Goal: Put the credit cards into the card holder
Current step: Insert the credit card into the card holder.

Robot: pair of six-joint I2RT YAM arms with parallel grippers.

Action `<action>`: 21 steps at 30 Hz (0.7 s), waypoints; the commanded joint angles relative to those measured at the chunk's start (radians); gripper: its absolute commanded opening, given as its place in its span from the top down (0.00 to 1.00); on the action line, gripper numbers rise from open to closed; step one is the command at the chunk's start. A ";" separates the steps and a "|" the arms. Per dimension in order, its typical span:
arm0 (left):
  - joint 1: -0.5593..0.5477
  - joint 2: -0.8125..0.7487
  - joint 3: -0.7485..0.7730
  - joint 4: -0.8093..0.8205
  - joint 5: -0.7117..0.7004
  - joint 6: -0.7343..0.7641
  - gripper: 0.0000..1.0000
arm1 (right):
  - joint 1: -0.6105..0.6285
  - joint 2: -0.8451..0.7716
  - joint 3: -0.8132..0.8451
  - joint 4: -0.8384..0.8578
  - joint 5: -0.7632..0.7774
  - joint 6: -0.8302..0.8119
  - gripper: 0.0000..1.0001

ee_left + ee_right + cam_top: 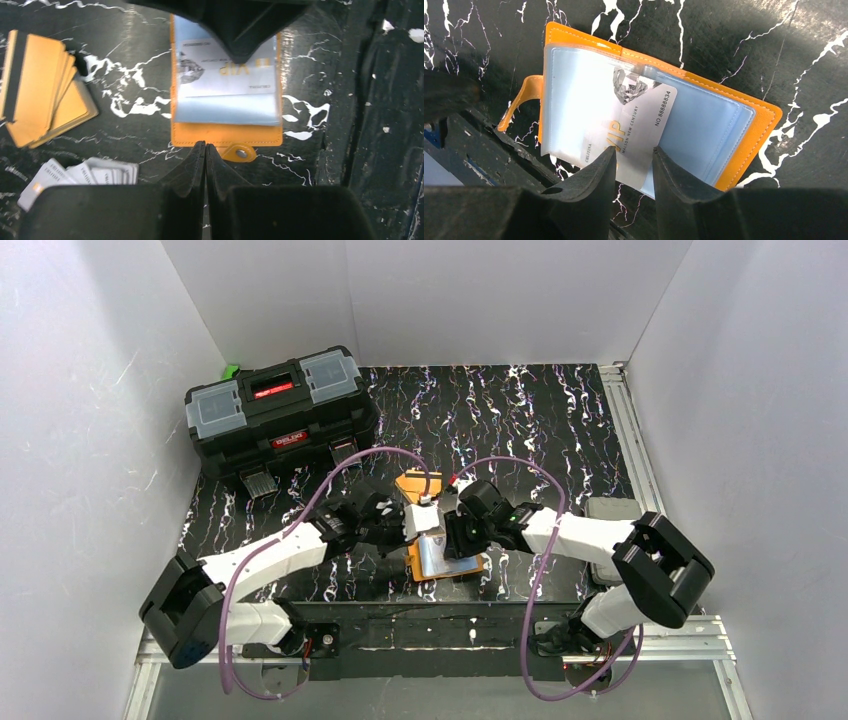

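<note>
The orange card holder lies open on the table, its bluish clear sleeves facing up; it also shows in the top view and the left wrist view. A white printed VIP card lies slanted on the sleeves, its far corner under a clear sleeve. My right gripper is open, its fingertips either side of the card's near edge. My left gripper is shut and empty, its tips at the holder's edge beside the snap tab.
A fanned stack of orange cards with a dark stripe lies behind the holder, and several white cards lie nearer. A big black toolbox stands at the back left. White walls enclose the table.
</note>
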 commanded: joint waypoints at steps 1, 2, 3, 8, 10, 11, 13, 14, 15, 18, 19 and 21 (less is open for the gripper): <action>-0.011 0.059 -0.029 0.012 0.134 0.110 1.00 | -0.001 -0.056 0.005 0.032 -0.021 -0.003 0.60; -0.012 0.080 -0.038 0.017 0.124 0.154 1.00 | -0.004 -0.070 0.006 0.026 -0.024 -0.007 0.60; -0.012 0.098 -0.046 0.028 0.106 0.185 1.00 | -0.008 -0.083 0.008 0.017 -0.024 -0.009 0.60; -0.014 0.110 -0.047 0.036 0.097 0.228 1.00 | -0.042 -0.142 -0.014 -0.003 -0.020 0.001 0.61; -0.015 0.107 -0.039 0.023 0.080 0.190 1.00 | -0.058 -0.144 -0.022 -0.017 -0.022 0.002 0.61; -0.014 0.099 -0.040 0.019 0.080 0.179 1.00 | -0.064 -0.140 -0.026 -0.020 -0.024 0.003 0.61; -0.015 0.078 -0.056 0.023 0.088 0.180 1.00 | -0.073 -0.126 -0.033 -0.015 -0.038 0.003 0.61; -0.016 0.064 -0.069 0.027 0.089 0.183 1.00 | -0.077 -0.113 -0.035 -0.007 -0.057 0.002 0.61; -0.015 0.053 -0.078 0.027 0.087 0.187 1.00 | -0.080 -0.097 -0.032 -0.002 -0.070 0.001 0.61; -0.017 0.036 -0.089 -0.003 0.061 0.198 1.00 | -0.082 -0.061 -0.016 0.016 -0.103 0.000 0.61; -0.018 0.029 -0.094 -0.011 0.055 0.204 1.00 | -0.082 -0.049 -0.013 0.026 -0.115 -0.001 0.60; -0.028 0.025 -0.104 -0.007 0.050 0.215 1.00 | -0.082 -0.032 -0.006 0.037 -0.130 -0.003 0.60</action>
